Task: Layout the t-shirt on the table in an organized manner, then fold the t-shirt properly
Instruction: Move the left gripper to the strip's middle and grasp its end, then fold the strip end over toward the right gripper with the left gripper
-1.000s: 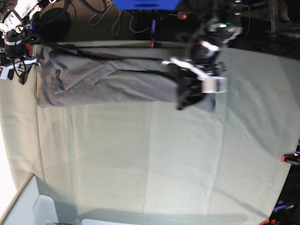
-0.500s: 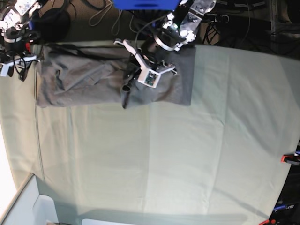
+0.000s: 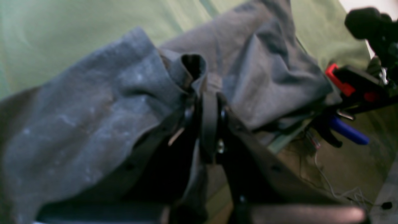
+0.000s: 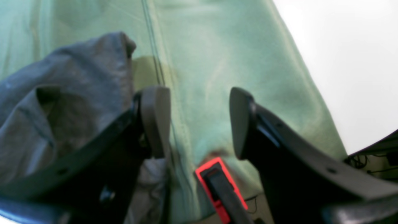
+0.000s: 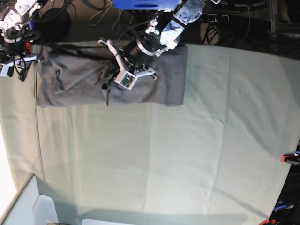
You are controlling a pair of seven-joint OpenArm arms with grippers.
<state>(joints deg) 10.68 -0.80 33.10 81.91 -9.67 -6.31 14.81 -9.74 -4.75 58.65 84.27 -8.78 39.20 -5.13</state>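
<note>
The grey t-shirt (image 5: 75,77) lies along the table's (image 5: 187,154) far edge, its right end doubled over to the left. My left gripper (image 5: 108,86) hovers over the shirt's middle. In the left wrist view this gripper (image 3: 206,93) is shut on a raised fold of the t-shirt (image 3: 93,102). My right arm (image 5: 16,35) stays at the far left corner. Its gripper (image 4: 199,124) is open with only the green table cloth (image 4: 211,62) between its fingers, and the t-shirt (image 4: 62,93) bunches against its left finger (image 4: 155,121).
A red clamp (image 4: 214,183) grips the table's edge just under my right gripper. Another red clamp (image 3: 337,81) and a blue handle (image 3: 348,132) sit past the shirt. A red clamp (image 5: 290,158) marks the right edge; a white box (image 5: 28,206) stands at the near left corner.
My left gripper has carried the shirt's right end leftward over the rest, so the shirt now spans less of the far edge. The right arm has not moved.
</note>
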